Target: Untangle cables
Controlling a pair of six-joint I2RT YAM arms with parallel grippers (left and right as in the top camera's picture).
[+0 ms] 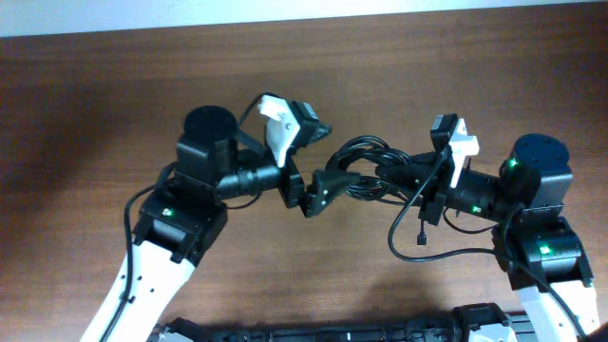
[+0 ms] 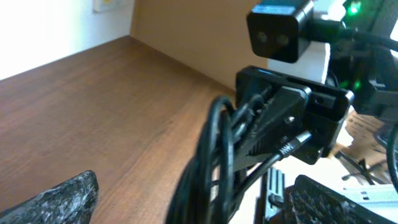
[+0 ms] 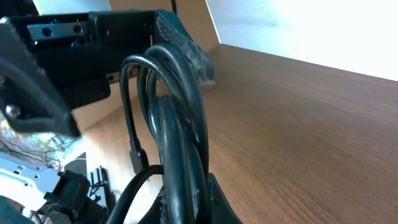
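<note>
Cables (image 1: 361, 150), thin, black and glossy, bunch in one looped tangle at the centre of the overhead view. They are pinched in the right gripper (image 1: 388, 177), whose jaws are closed on them. The left gripper (image 1: 321, 190) faces it, fingers spread wide either side of the loops. One loose end hangs toward the lower right, tipped with a small plug (image 1: 421, 247). A second, silver-tipped plug (image 2: 291, 146) shows in the left wrist view. The strands overlap too much to count.
</note>
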